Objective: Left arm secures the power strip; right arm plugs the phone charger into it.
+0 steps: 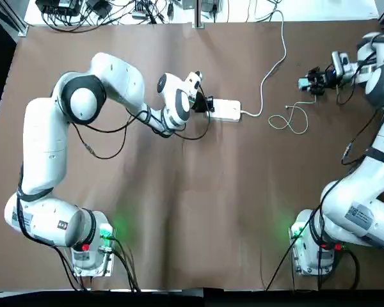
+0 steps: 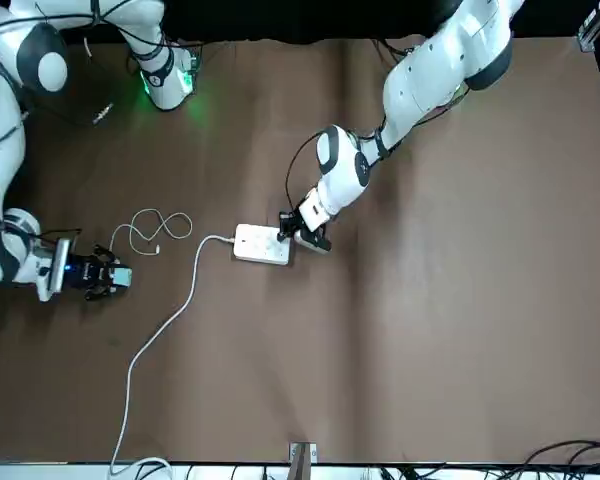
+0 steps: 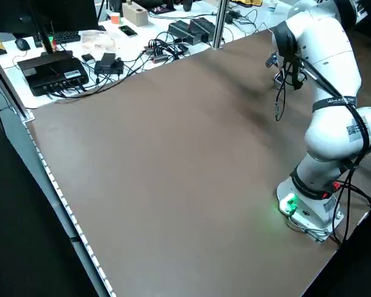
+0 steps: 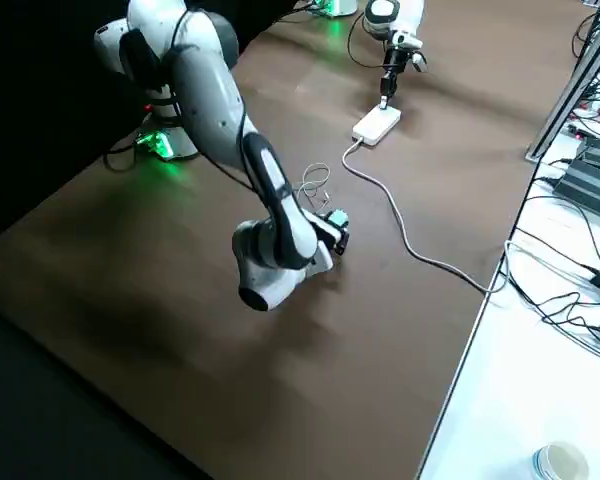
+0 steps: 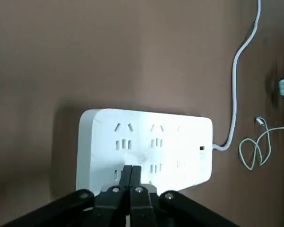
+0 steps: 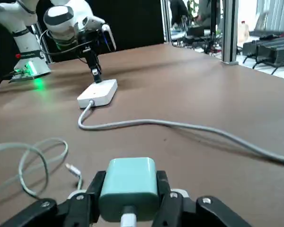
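The small white rounded-rectangular plastic power strip (image 5: 180, 137) is laid flat mid-table, socket face up, long axis running roughly left-right, its corded end pointed at the robot's right side. From that end a thick white cord (image 1: 263, 89) is led off to the table's far edge.

The black 2-finger left gripper (image 5: 131, 189) is placed over the strip's other end, fingertips pretty much closed together, touching the top face by the looks of it.

The teal-blue boxy phone charger (image 6: 129, 189) is held between the 2 parted fingers of the right gripper (image 6: 129, 191), well apart from the strip, above the brown tabletop (image 1: 198, 211). A thin whitish cable (image 1: 294, 119) is looped beside it.
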Motion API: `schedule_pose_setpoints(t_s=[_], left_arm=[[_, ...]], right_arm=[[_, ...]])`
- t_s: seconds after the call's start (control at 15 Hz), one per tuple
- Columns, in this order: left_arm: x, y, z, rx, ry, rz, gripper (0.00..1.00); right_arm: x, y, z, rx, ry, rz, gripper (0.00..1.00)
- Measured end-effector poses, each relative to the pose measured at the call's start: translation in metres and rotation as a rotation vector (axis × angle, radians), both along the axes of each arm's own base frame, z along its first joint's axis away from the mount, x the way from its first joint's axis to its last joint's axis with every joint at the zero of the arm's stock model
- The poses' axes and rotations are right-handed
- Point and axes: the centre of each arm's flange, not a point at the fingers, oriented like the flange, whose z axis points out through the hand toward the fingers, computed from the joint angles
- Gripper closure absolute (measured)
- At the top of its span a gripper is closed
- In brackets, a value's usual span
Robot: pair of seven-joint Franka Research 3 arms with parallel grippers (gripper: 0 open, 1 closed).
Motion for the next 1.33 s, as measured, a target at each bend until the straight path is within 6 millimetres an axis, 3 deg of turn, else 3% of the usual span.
schedule_pose_setpoints(t_s=[0.07,0.13,0.4,0.8,1.07,1.33], left_arm=[[0.000,0.000,0.000,0.000,0.000,0.000,0.99],[0.000,0.000,0.000,0.000,0.000,0.000,0.99],[0.000,0.001,0.000,0.000,0.000,0.001,0.99],[0.002,0.002,0.000,0.000,0.001,0.004,0.99],[0.002,0.002,0.000,0.000,0.003,0.007,0.99],[0.002,0.003,0.000,0.000,0.004,0.008,0.99]], right_arm=[[0.006,-0.003,0.020,-0.023,0.024,-0.001,0.52],[0.015,-0.009,0.062,-0.074,0.065,-0.004,0.52],[0.028,-0.004,0.139,-0.179,0.170,-0.017,0.52],[0.043,0.045,0.258,-0.357,0.350,-0.076,0.52],[0.046,0.090,0.315,-0.495,0.525,-0.182,0.52],[0.047,0.138,0.351,-0.632,0.676,-0.301,0.52]])
